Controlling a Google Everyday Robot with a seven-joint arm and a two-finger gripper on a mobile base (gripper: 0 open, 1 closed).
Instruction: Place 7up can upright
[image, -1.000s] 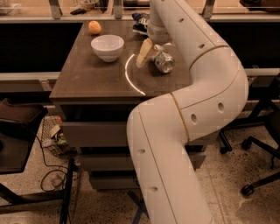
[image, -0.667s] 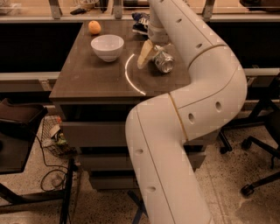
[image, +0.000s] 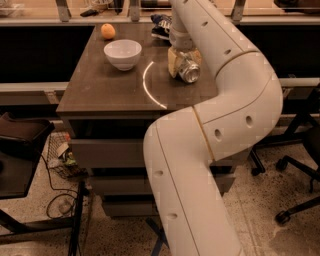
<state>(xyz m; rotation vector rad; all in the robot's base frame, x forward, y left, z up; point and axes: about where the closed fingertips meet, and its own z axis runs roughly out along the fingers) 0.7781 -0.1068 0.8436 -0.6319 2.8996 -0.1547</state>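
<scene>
The 7up can is silvery and lies tilted on its side at the right of the dark wooden table, its shiny round end facing the camera. My gripper reaches down from the large white arm and is closing around the can. One pale finger shows on the can's left side; the other is mostly hidden behind the can. The can's lower edge is at the tabletop.
A white bowl stands left of the can and an orange sits at the far left corner. A dark blue-and-white snack bag lies behind the gripper. Office chair bases stand on the floor at the right. A wire basket sits at the lower left.
The gripper and the can have shifted slightly to the right. The can's round end now faces the camera more fully.
</scene>
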